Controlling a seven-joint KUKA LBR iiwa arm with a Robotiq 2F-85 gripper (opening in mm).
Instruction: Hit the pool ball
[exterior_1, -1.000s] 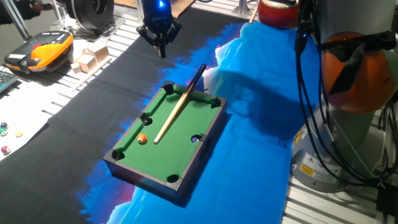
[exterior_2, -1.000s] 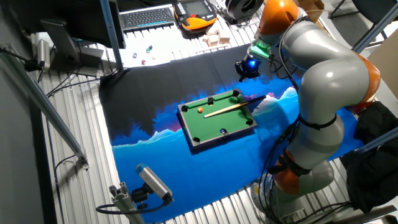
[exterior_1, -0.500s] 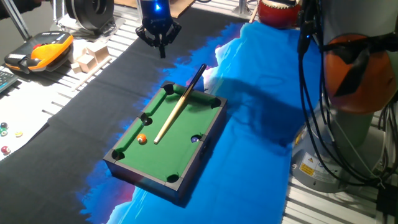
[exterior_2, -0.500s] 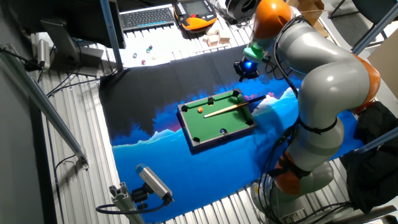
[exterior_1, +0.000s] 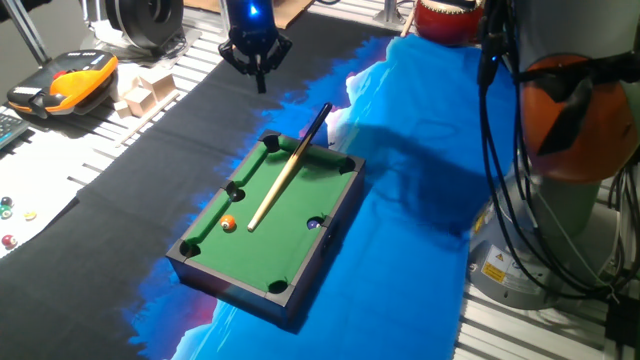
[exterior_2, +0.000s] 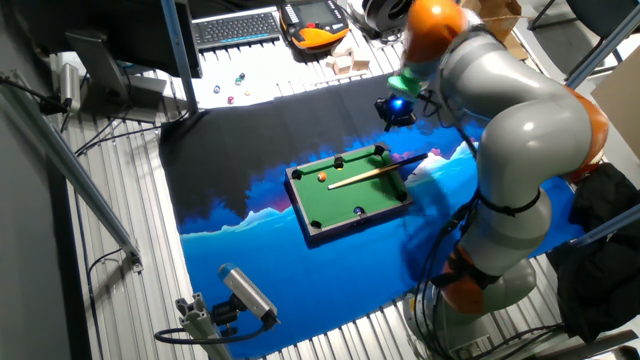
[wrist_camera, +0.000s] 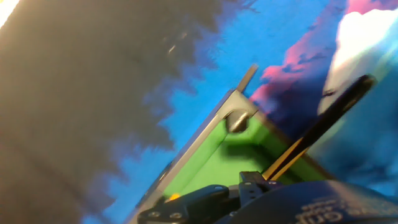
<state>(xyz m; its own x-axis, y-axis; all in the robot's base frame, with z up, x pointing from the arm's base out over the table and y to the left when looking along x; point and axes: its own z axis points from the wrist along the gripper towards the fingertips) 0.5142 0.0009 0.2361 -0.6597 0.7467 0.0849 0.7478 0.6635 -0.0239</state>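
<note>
The pool ball (exterior_1: 228, 223) is a small orange ball on the green felt of the mini pool table (exterior_1: 252, 291), near its left rail. From the other side, the pool ball (exterior_2: 322, 178) sits by the far-left end of the mini table (exterior_2: 352, 224). A tan cue stick (exterior_1: 285, 172) lies diagonally across the felt, its dark butt sticking out over the far corner. My gripper (exterior_1: 261, 84) hangs above the black cloth beyond that far corner, well apart from the ball, fingers drawn together with nothing held. The hand view shows the cue stick (wrist_camera: 311, 137) and a corner pocket (wrist_camera: 236, 121).
Wooden blocks (exterior_1: 140, 95) and an orange-black handset (exterior_1: 65, 80) lie at the back left. Small beads (exterior_1: 8, 205) rest on white paper at the left edge. Blue cloth (exterior_1: 420, 150) covers the right side. The arm's base and cables (exterior_1: 560, 150) stand at the right.
The gripper has turned slightly in place, and the arm's upper links have swung a little. The ball and the cue stick have not moved.
</note>
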